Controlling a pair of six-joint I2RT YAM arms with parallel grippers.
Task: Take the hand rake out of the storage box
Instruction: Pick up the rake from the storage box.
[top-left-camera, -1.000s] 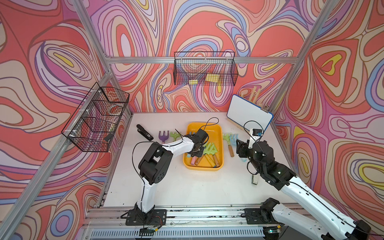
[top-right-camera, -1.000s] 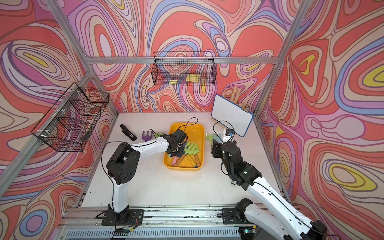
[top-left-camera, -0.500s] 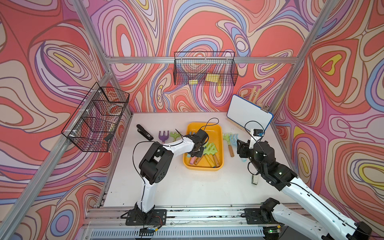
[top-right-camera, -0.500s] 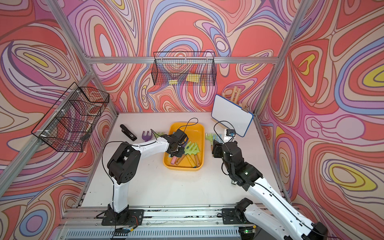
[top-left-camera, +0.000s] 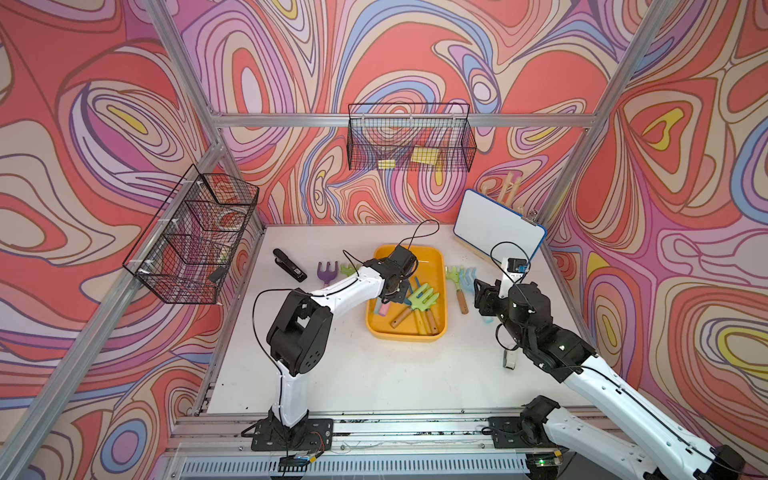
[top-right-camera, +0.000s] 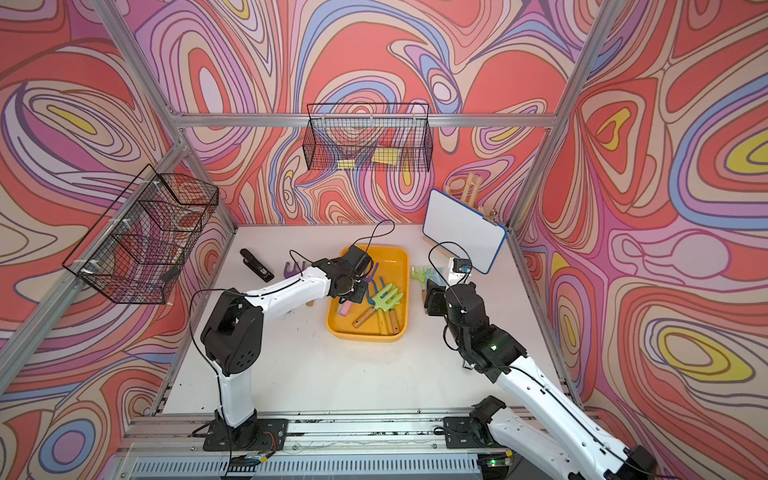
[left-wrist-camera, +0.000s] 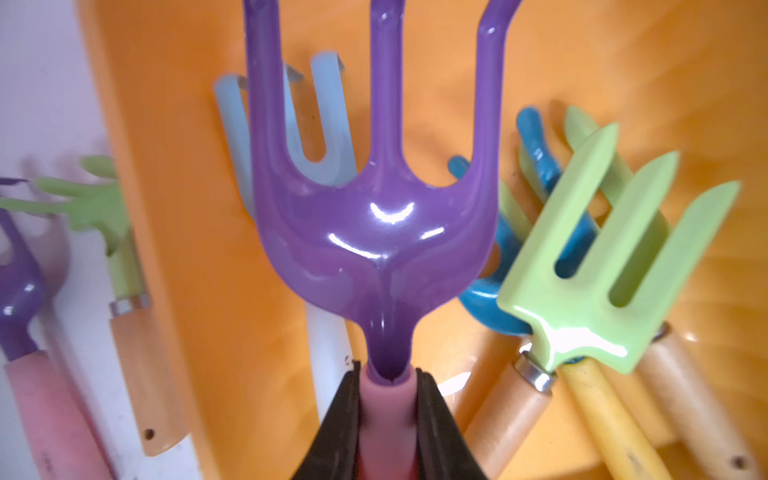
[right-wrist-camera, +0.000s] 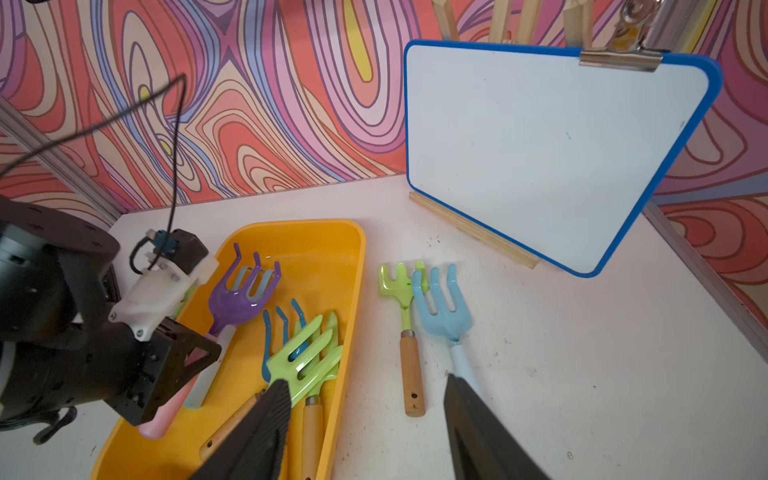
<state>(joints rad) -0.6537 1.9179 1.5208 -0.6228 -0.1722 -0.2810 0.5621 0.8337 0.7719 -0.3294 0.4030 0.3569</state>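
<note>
left fingers (left-wrist-camera: 338, 436) pinched purple rake (left-wrist-camera: 374, 249) at pink handle | rake head ahead of them, inside box (left-wrist-camera: 623, 62), over a pale rake (left-wrist-camera: 328, 124) | right fingers (right-wrist-camera: 257, 436) spread, blue rake (right-wrist-camera: 442, 311) on bench (right-wrist-camera: 582, 332) just ahead

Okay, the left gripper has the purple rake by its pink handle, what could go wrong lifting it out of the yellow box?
The purple rake overlaps a pale blue rake beneath it; their tines could hook and drag it along. The left gripper pinches the handle only at its fingertips, so the rake might swivel or slip.
</note>
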